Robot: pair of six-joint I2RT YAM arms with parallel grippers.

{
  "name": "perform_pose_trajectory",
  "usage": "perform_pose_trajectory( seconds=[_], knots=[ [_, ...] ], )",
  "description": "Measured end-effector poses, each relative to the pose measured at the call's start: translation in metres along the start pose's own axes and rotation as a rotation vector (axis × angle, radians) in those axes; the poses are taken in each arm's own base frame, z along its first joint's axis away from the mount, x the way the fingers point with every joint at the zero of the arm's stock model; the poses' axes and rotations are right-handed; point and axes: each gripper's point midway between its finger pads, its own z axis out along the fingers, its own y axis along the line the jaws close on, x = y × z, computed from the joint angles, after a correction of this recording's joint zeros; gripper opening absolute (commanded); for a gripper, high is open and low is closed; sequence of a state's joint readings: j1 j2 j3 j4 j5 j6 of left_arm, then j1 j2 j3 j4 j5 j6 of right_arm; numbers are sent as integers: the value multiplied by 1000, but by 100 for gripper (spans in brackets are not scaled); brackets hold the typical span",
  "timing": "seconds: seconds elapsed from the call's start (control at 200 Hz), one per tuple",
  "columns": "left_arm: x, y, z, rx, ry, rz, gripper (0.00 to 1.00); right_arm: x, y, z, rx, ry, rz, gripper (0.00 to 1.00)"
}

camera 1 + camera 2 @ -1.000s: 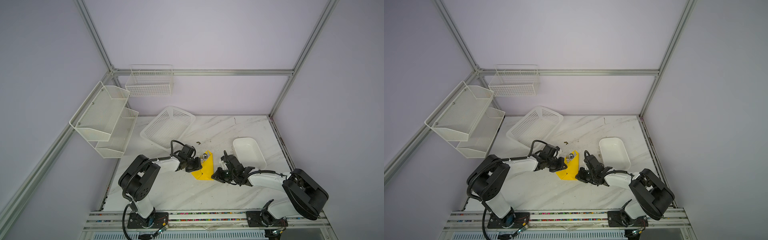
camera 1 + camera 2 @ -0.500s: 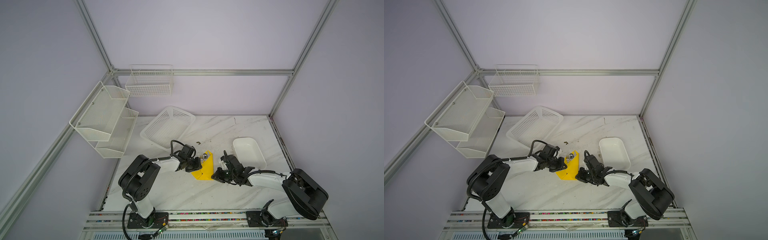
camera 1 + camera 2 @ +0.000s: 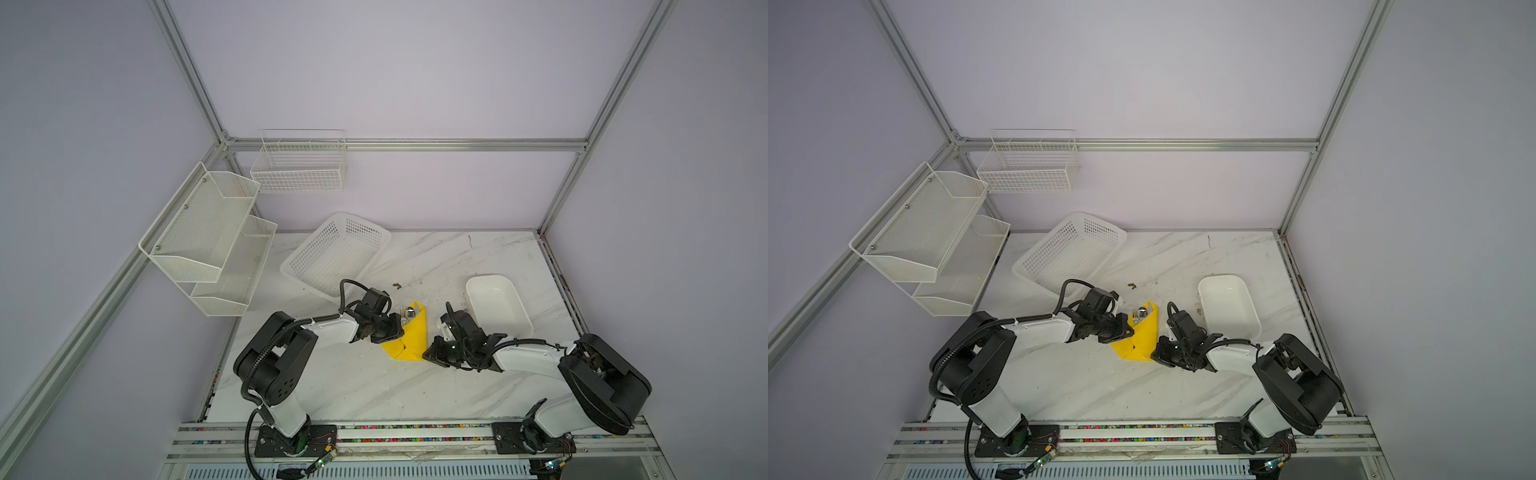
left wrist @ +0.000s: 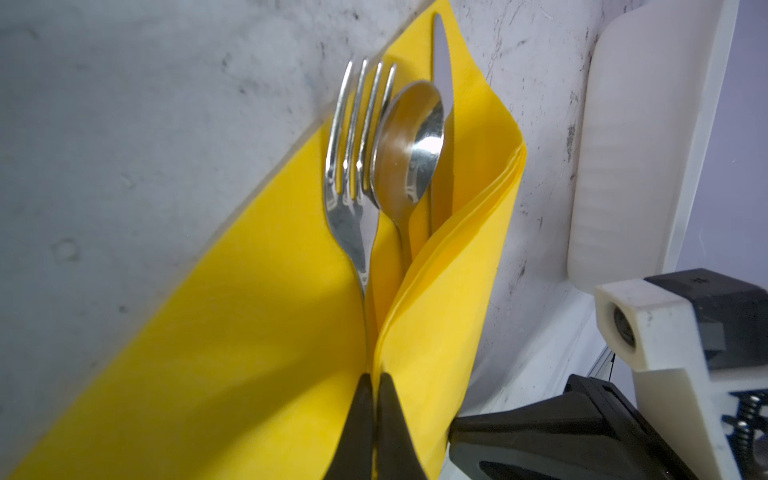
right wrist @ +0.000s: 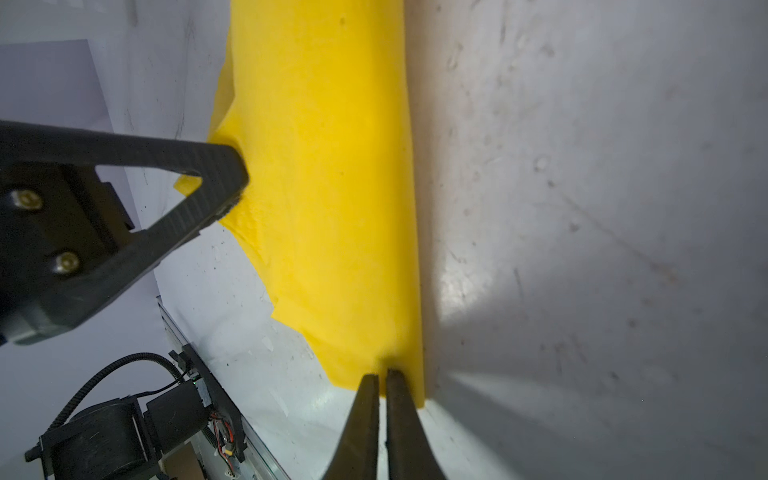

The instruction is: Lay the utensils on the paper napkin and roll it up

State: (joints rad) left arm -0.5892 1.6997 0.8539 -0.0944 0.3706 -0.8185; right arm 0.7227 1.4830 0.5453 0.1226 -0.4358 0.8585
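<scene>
The yellow paper napkin lies mid-table, folded over the utensils. Its far end is open, and the fork, spoon and knife stick out there, seen small in both top views as utensils. My left gripper is shut on the raised fold of the napkin from its left side. At the near right corner of the napkin, my right gripper is shut on the paper's edge.
A white perforated basket sits at the back left. A white tray lies just right of my right gripper. Mesh shelves and a wire basket hang on the walls. A dark speck lies behind the napkin.
</scene>
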Motion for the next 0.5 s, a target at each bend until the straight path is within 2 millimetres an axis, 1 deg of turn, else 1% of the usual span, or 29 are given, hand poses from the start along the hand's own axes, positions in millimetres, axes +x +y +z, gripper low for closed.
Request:
perform_pose_trajectory(
  seconds=[0.18, 0.5],
  knots=[
    [6, 8, 1, -16, 10, -7, 0, 0, 0, 0, 0, 1, 0, 11],
    [5, 7, 2, -15, 8, -7, 0, 0, 3, -3, -6, -4, -11, 12]
  ],
)
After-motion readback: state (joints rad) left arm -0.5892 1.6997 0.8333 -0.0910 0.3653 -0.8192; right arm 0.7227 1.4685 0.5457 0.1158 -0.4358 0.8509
